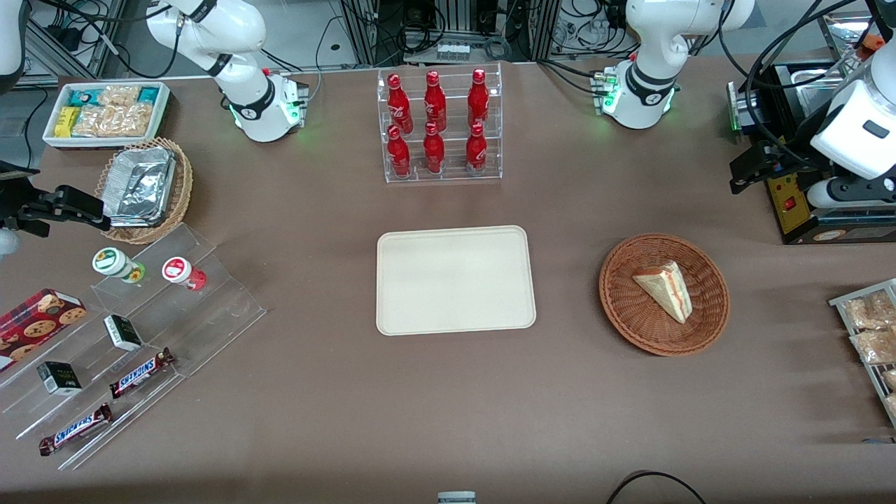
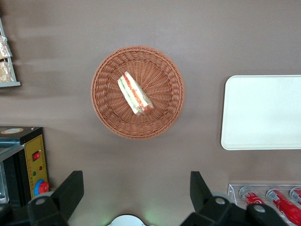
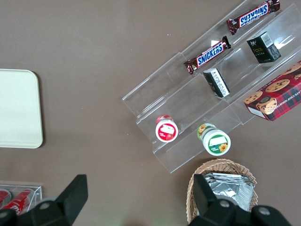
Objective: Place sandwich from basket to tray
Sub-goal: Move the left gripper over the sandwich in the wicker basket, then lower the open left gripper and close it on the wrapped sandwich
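Front view shows the brown table (image 1: 448, 392) first, then the cream tray (image 1: 455, 280) lying bare in its middle. Beside the tray, toward the working arm's end of the table, stands the round wicker basket (image 1: 633, 318), and in it lies the sandwich (image 1: 665, 288), a pale wedge with the orange and white filling on its edge. The gripper (image 2: 136, 195) hangs high above the table, near the basket but not over it, and its fingers (image 2: 70, 190) are spread wide with nothing between them. I judge the task is only at the beginning: the approach step. The next move calls for bringing the gripper over the basket, turning it so the fingers cross the wedge, and going down without pressing on the wicker wall.
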Tool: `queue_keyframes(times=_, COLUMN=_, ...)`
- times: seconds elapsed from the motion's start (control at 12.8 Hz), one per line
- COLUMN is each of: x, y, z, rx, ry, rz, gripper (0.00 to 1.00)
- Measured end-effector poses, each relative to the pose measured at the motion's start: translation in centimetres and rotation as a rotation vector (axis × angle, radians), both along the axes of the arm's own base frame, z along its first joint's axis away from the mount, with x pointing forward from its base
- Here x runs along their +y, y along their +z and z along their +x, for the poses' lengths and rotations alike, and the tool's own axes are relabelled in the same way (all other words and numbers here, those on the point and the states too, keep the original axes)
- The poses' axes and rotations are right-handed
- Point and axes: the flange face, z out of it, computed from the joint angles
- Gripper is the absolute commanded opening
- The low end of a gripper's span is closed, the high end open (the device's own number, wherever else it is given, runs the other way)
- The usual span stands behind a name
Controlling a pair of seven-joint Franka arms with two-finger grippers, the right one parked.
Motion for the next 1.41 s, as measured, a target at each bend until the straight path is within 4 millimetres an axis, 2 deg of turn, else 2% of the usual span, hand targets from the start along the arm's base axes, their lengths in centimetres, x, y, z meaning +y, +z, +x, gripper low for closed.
queue_keyframes(times=0.31, x=0.9, y=-0.2, z=-0.4, rx=0.038, ry=0.003, rz=0.004, gripper=1.0)
queue_keyframes(times=0.55, x=1.3, y=-2.2, z=0.3, rx=0.055, ry=0.007, rz=0.025, gripper=1.0)
queue_keyframes(times=0.7, x=1.4, y=-5.3, z=1.4, rx=0.056, ry=0.008, rz=0.029, gripper=1.0)
queue_keyframes(times=0.94, x=1.2, y=-11.6, z=2.8, rx=0.054, ry=0.006, rz=0.028, gripper=1.0)
queue_keyframes(times=1.41, x=1.2, y=-21.6, z=2.3, rx=0.017, ry=0.163, rz=0.035, gripper=1.0)
